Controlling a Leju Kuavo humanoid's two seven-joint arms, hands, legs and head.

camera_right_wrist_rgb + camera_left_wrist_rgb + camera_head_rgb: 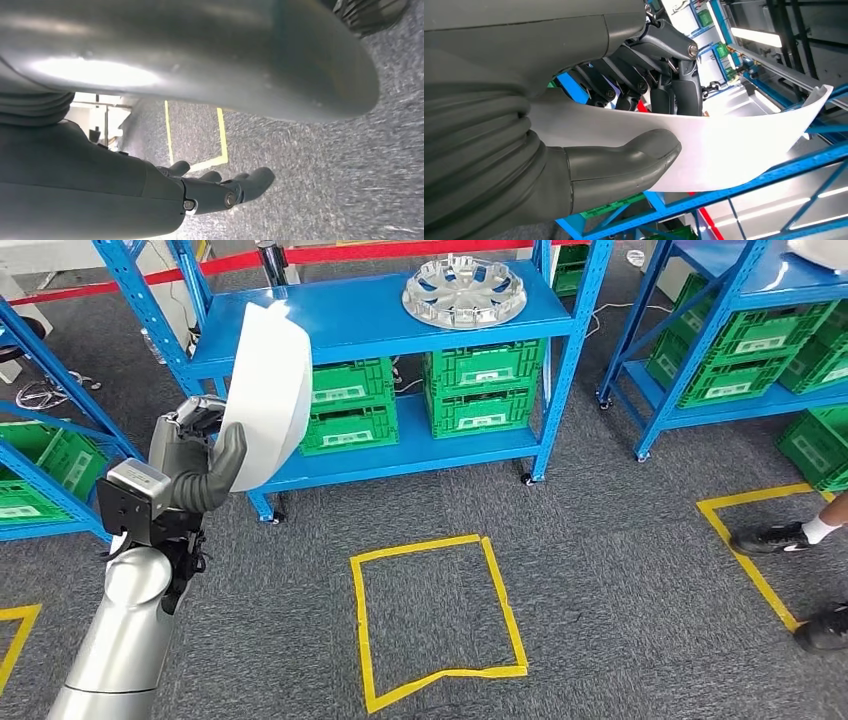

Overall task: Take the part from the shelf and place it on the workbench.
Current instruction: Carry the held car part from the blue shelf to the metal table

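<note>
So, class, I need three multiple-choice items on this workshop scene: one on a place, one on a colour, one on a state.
1. Where does the silver wheel cover lie?
A. on the blue shelf's top board
B. on the carpet
C. in a crate

2. What colour are the crates under that board?
A. red
B. green
C. grey

3. What is the left hand doing?
A. hanging open
B. resting on the shelf
C. gripping the white curved part

Answers: 1 A, it rests flat on the top board. 2 B, all are green. 3 C, the left wrist view shows thumb and fingers clamping the part.
</note>
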